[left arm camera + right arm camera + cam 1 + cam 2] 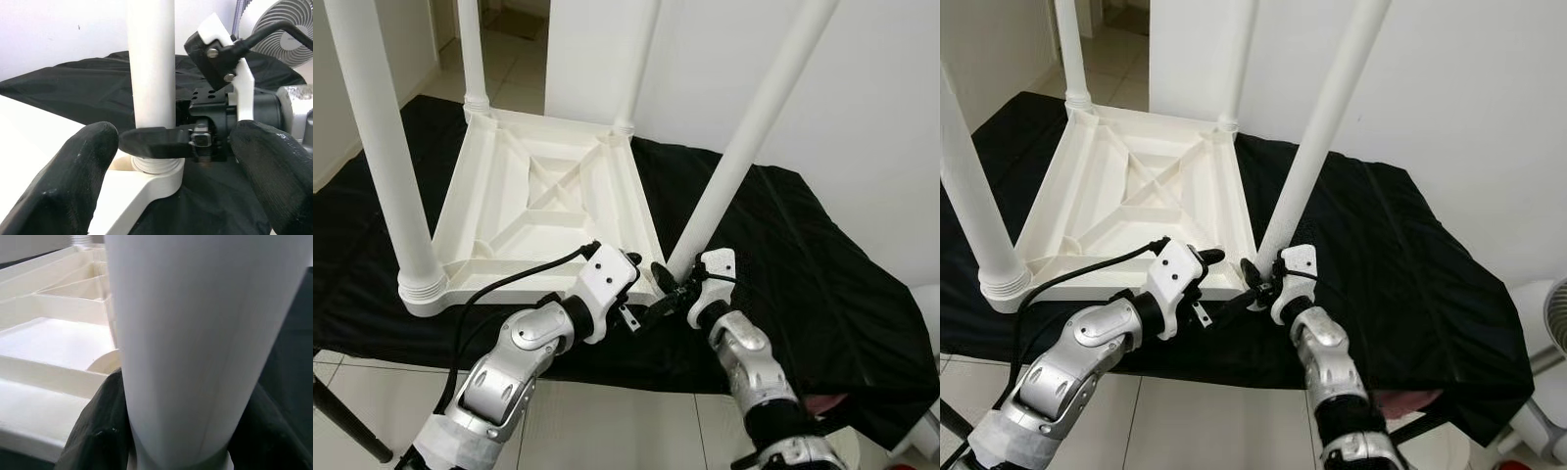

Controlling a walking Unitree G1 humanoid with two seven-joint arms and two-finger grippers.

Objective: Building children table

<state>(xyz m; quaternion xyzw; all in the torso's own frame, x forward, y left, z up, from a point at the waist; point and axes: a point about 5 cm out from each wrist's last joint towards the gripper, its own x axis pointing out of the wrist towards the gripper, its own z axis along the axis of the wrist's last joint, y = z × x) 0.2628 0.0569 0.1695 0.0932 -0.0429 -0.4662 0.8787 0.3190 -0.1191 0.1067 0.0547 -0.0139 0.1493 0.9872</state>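
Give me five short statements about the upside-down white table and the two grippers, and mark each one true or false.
1. The white table lies upside down on a black cloth. True.
2. The right gripper is closed around the near right leg, at its base. True.
3. The left gripper grips a leg. False: its fingers are open beside the corner socket.
4. Only two legs stand in the table. False: four legs stand up.
5. A fan stands beyond the cloth. True.

Home room, tiled floor (607, 421), fan (286, 29)
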